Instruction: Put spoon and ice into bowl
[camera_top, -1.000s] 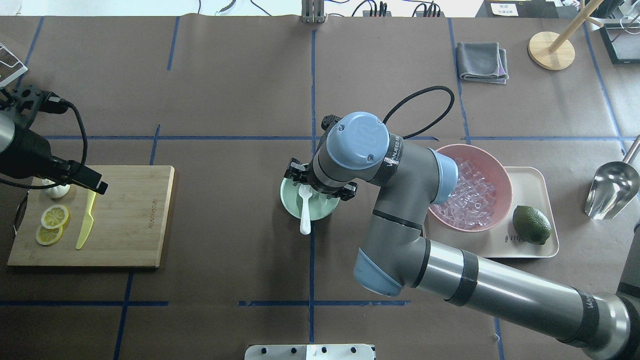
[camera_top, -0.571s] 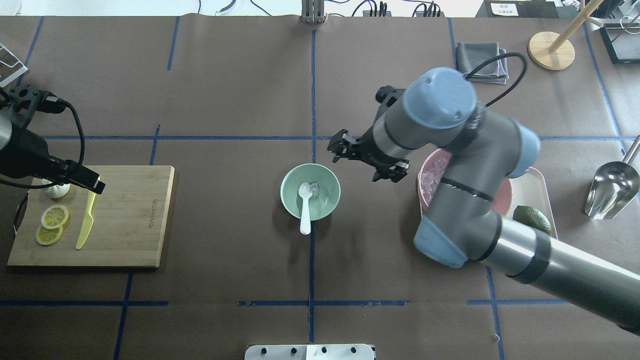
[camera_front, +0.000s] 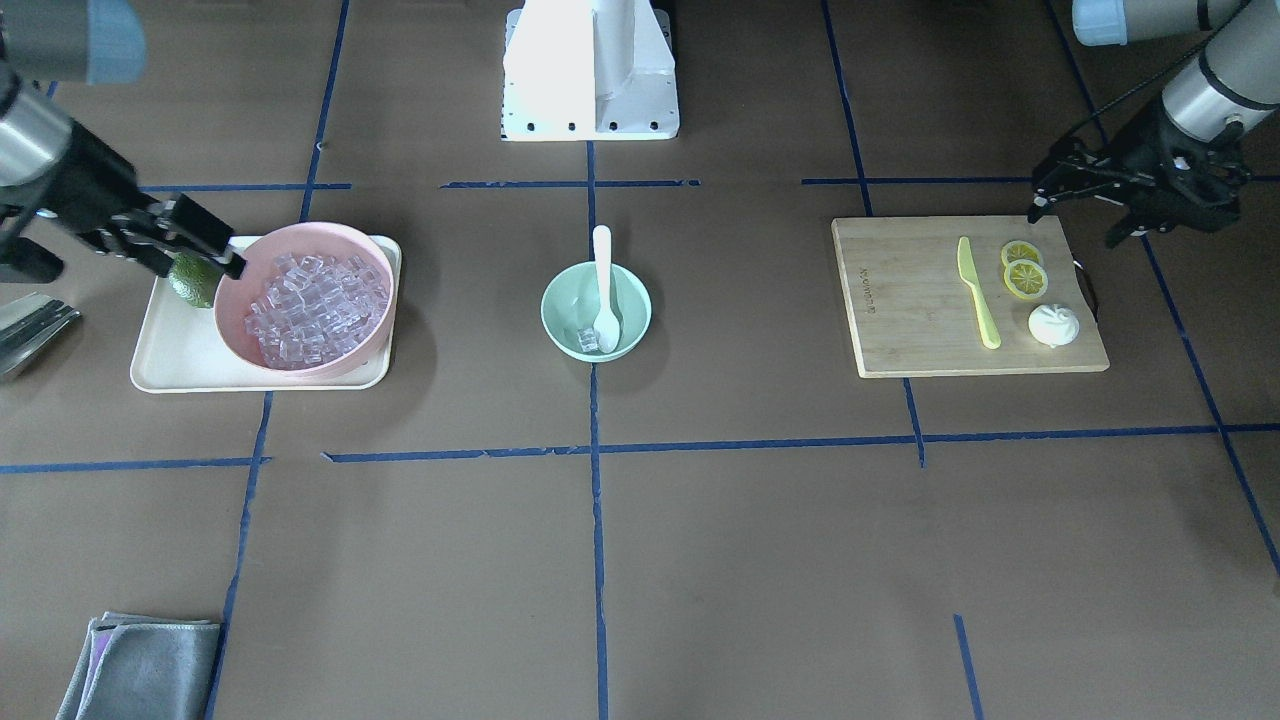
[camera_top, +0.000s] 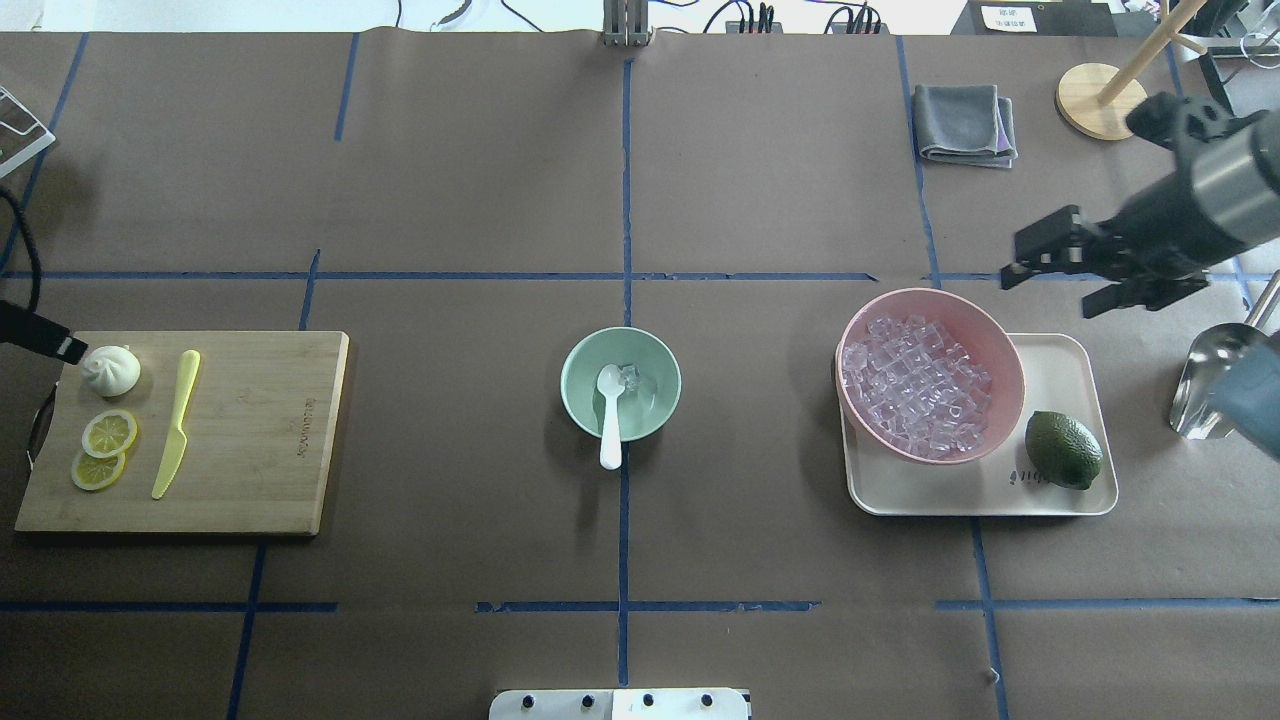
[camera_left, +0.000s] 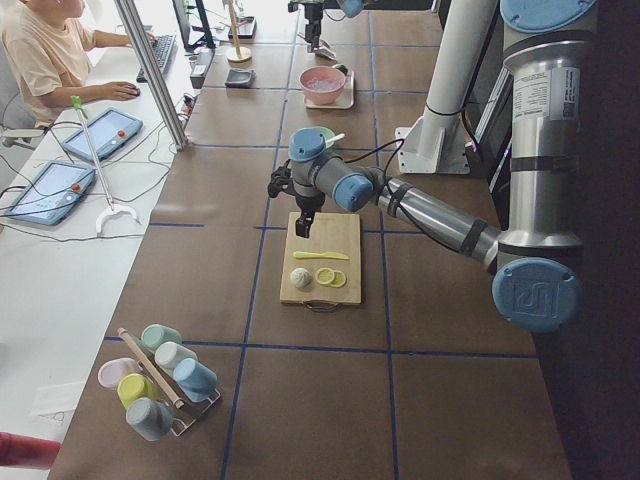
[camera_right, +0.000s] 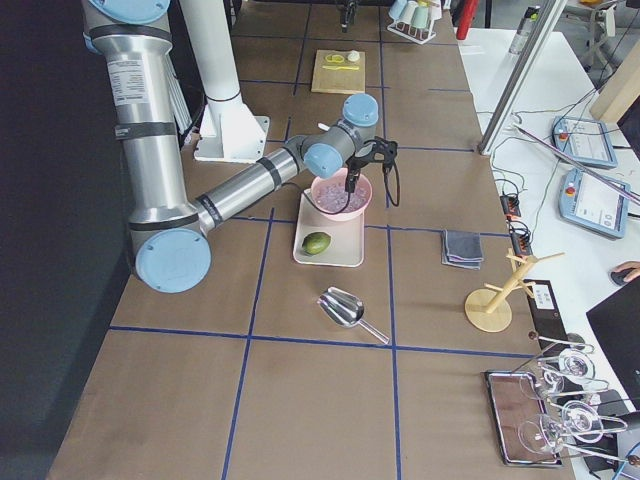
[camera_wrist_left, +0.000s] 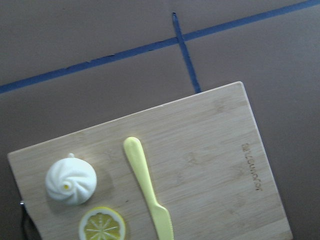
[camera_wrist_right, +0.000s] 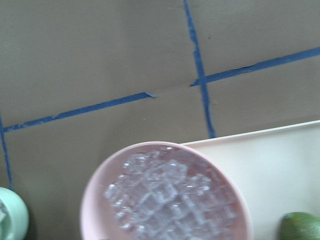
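The mint-green bowl (camera_top: 575, 372) (camera_front: 632, 300) stands at the table's middle. The white spoon (camera_top: 610, 420) (camera_front: 602, 270) lies with its scoop inside the bowl and its handle over the near rim. One clear ice cube (camera_top: 630, 377) (camera_front: 588, 341) sits in the bowl beside the scoop. Many more ice cubes (camera_top: 920, 385) (camera_wrist_right: 170, 195) fill the pink bowl (camera_top: 1012, 395). My right gripper (camera_top: 1050, 287) (camera_front: 230, 255) is open and empty, raised beyond the pink bowl's far right rim. My left gripper (camera_front: 1075, 222) looks open and empty, off the cutting board's left end.
The pink bowl and a lime (camera_top: 1062, 450) sit on a cream tray (camera_top: 1060, 495). A metal scoop (camera_top: 1215, 385) lies right of it. The cutting board (camera_top: 260, 440) holds a yellow-green knife (camera_top: 175, 425), lemon slices (camera_top: 108, 432) and a white bun (camera_top: 110, 370). A grey cloth (camera_top: 965, 122) lies far right.
My right arm has swung from over the green bowl to beyond the pink bowl, leaving an ice cube in the green bowl. My left gripper has drawn back leftward off the board.
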